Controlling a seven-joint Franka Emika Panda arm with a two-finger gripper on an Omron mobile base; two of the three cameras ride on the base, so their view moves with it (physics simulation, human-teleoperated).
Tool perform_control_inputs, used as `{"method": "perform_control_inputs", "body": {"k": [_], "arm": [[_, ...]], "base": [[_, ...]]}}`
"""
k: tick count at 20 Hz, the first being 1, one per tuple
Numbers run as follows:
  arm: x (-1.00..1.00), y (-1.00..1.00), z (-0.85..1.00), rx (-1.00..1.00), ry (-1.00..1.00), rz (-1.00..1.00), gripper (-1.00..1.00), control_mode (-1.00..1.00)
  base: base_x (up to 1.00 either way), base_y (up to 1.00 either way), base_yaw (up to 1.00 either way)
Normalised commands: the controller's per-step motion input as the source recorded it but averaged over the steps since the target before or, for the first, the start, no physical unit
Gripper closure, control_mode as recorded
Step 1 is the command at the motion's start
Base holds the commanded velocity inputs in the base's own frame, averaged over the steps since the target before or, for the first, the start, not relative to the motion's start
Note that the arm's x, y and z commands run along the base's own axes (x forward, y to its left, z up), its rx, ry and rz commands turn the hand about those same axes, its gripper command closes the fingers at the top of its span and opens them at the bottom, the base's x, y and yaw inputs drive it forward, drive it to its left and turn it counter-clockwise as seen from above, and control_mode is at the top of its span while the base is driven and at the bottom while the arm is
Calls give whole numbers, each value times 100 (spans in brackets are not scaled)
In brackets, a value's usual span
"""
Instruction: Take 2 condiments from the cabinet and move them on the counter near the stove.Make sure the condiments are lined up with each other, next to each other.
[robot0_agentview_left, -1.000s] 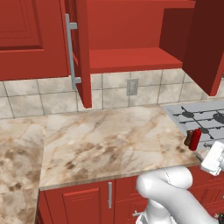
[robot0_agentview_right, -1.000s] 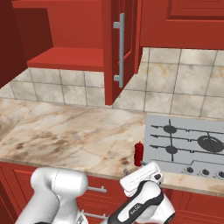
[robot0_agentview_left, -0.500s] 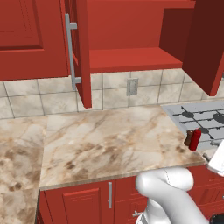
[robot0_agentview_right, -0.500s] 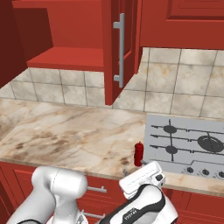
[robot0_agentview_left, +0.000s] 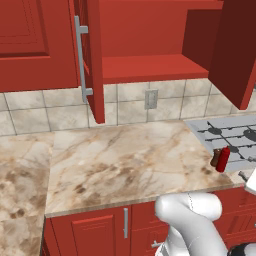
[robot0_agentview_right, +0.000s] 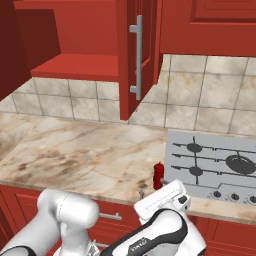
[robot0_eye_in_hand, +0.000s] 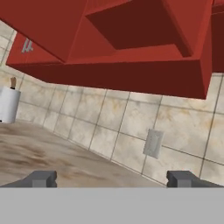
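Currently you are carrying nothing: the two-finger gripper (robot0_eye_in_hand: 112, 178) is standing with its dark finger tips (robot0_eye_in_hand: 40, 178) wide apart, looking up past a grey wall outlet (robot0_eye_in_hand: 153, 143) at the underside of the tall glossy red wall cabinet (robot0_eye_in_hand: 131, 52).

Item, condiments: the slim red squeeze bottle (robot0_agentview_left: 223, 159) and the shorter dark brown knob-topped shaker (robot0_agentview_left: 215, 157) are standing upright, just beside each other, on the beige marble-look counter (robot0_agentview_left: 125, 160) at the edge of the silver-grey stove (robot0_agentview_left: 230, 140).

Item, cabinet: doors open, its red shelf (robot0_agentview_left: 150, 67) is bare.

Item, step in hand: judged as pulling clear. Keep the hand low and away from the pair, so you are not knocking either.

Item, arm pose: the white arm (robot0_agentview_right: 160, 220) is folding low in front of the counter edge, wrist near the stove's front.
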Motion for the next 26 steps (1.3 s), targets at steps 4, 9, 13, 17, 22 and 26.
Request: {"method": "perform_control_inputs", "body": {"k": [4,9,13,17,22,26], "arm": [[-16,0,51,-5,0,0,-100,-100],[-20,13,36,-9,5,0,-100,-100],[-25,31,33,-11,8,0,-100,-100],[-21,36,39,-12,11,0,-100,-100],[-22,42,47,-14,15,0,-100,-100],[-20,46,46,-11,19,-4,-100,-100]], "base": [[0,0,0],[0,0,0],[0,0,0],[0,0,0],[0,0,0],[0,0,0]]}}
